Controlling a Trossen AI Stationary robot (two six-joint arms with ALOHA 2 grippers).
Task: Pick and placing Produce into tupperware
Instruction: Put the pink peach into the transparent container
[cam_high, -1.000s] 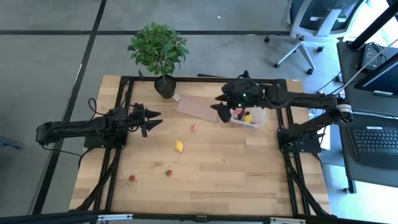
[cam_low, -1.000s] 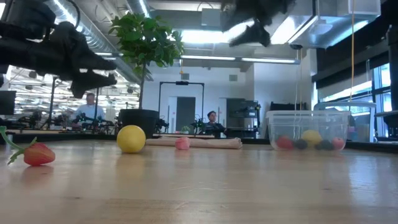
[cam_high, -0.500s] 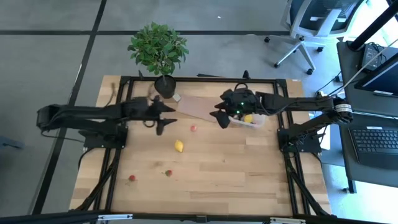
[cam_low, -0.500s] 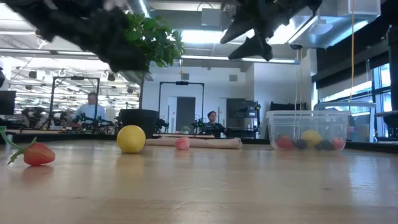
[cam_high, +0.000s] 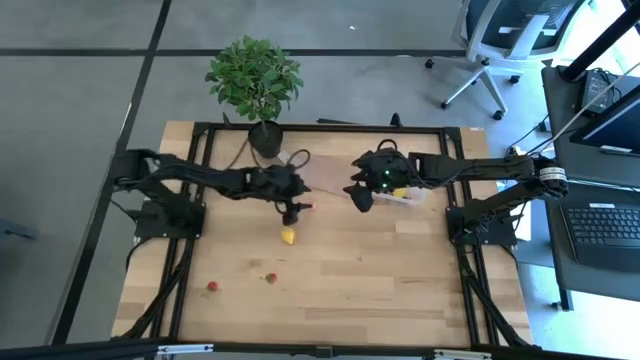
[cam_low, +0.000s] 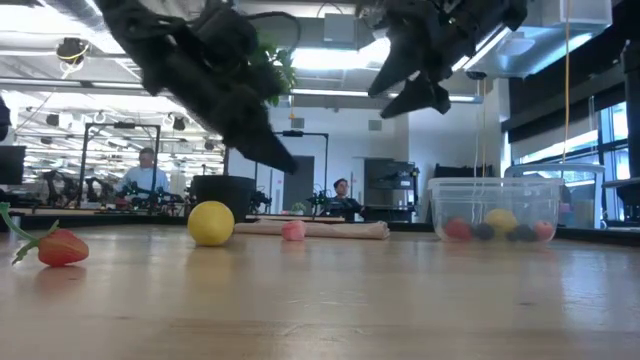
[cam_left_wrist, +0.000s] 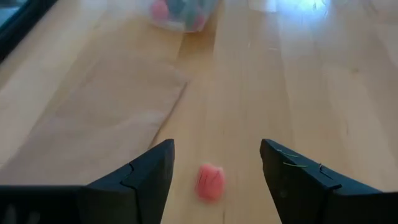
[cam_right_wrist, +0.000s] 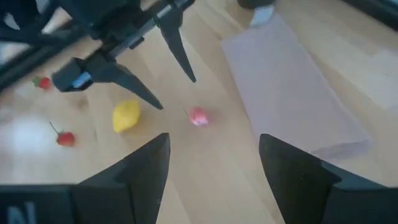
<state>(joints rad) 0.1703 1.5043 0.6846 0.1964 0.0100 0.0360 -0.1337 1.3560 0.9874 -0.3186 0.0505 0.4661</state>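
High view: left gripper (cam_high: 293, 208) is out over mid-table, above a small pink berry (cam_high: 311, 206) that lies on bare wood just beside the brown sheet (cam_high: 318, 176). Left wrist view shows its fingers spread wide w/ the berry between them and a bit ahead; nothing held. Right gripper (cam_high: 360, 195) hangs just beside the tupperware (cam_high: 412, 194), fingers apart and empty per right wrist view. Tub sits right of the sheet and already holds a yellow piece plus some red and dark ones, seen thru the clear wall in low view.

Still loose on the table: a yellow lemon (cam_high: 288, 236) just in front of the left gripper, a red berry (cam_high: 270, 278) w/ stem nearer the front edge, another red one (cam_high: 212, 286) further left.

Step in hand, as I read it: left arm going for the pink berry. To do it well: centre the berry between the tips before dropping, come straight down, close gently since it's small and round and prob rolls if one finger nudges it first. Keep the tips off the sheet edge. Right arm is close; let it wait by the tub so the two don't cross paths.
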